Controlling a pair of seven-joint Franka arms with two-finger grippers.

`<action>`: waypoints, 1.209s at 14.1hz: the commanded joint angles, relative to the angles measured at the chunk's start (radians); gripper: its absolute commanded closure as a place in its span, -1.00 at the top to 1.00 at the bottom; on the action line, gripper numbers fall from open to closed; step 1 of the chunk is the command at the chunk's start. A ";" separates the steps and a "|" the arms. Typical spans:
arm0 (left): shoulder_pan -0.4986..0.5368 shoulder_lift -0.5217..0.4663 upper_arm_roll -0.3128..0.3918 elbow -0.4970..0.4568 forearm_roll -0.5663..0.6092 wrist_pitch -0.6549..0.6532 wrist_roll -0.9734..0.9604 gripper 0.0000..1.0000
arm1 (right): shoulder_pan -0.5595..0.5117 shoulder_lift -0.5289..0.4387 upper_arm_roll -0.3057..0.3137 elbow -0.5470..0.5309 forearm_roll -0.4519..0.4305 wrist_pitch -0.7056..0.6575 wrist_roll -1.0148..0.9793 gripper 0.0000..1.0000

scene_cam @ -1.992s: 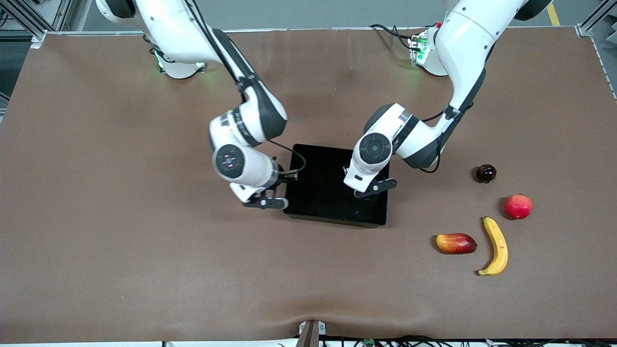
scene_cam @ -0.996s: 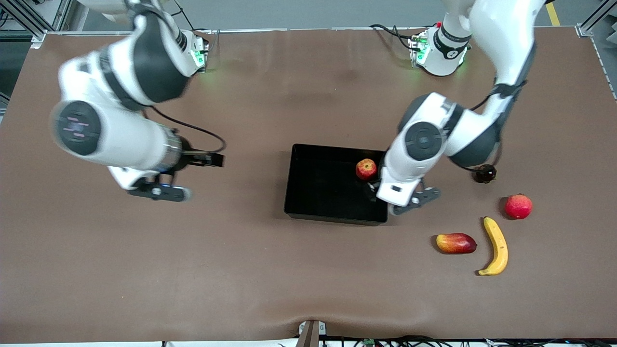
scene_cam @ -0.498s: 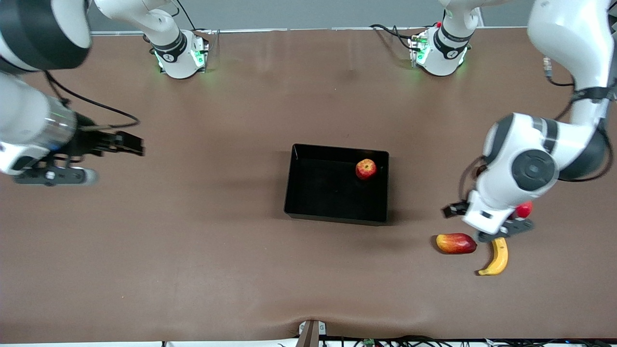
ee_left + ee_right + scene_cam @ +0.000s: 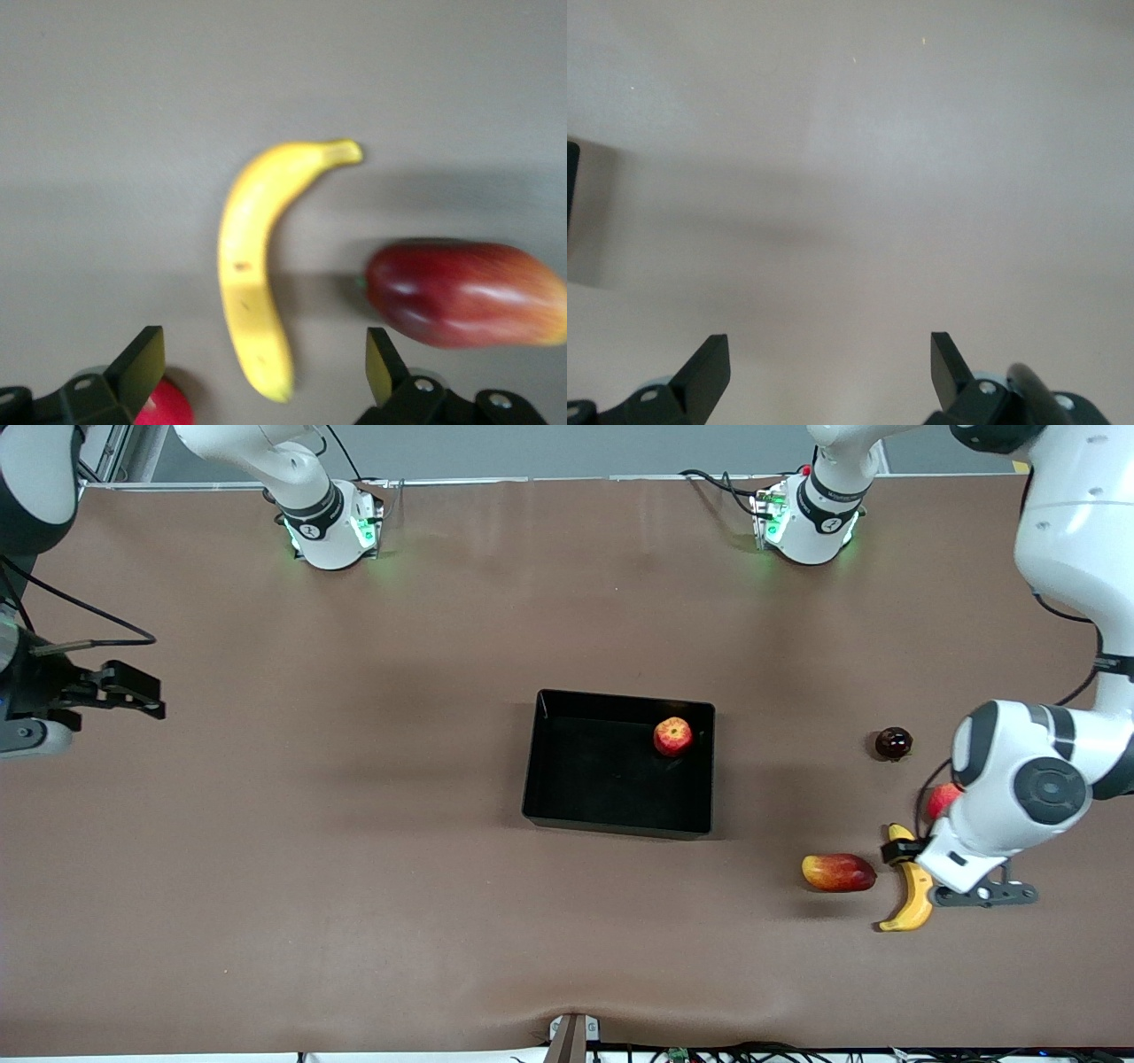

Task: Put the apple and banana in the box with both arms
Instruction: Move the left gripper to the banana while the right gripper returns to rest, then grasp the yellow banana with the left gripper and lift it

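Over the long curved yellow banana (image 4: 915, 890) I see my left gripper (image 4: 266, 372) with fingers spread wide, holding nothing — the fruit's long axis runs toward and away from the front camera. The small red-and-yellow apple (image 4: 672, 736) sits in the shallow glossy black box (image 4: 567, 815). My right gripper (image 4: 830, 372) waits over bare brown table (image 4: 354, 886) — wide open, empty.

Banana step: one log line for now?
apple: in box | banana: on table | left gripper: open over banana | right gripper: open, waiting

Long curved yellow banana (image 4: 915, 893) lies toward the left arm's end of the brown table (image 4: 354, 886). Elongated red-and-yellow mango-shaped fruit (image 4: 838, 872) sits just beside it, narrowing access. Round pink-red fruit (image 4: 939, 801) crowds its tip.
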 commanded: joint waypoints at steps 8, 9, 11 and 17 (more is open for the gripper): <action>0.032 0.211 0.029 0.107 0.011 0.157 0.004 -0.52 | -0.061 -0.205 0.022 -0.209 -0.032 0.059 -0.126 1.00; 0.033 0.214 0.029 0.107 0.011 0.157 -0.003 -0.83 | -0.064 -0.205 0.022 -0.198 -0.032 0.048 -0.126 1.00; 0.035 0.194 0.028 0.107 0.014 0.157 -0.004 -1.00 | -0.061 -0.202 0.022 -0.178 -0.032 0.048 -0.126 1.00; 0.150 0.013 -0.195 0.087 0.009 -0.089 0.015 -1.00 | -0.054 -0.199 0.022 -0.163 -0.031 0.039 -0.091 1.00</action>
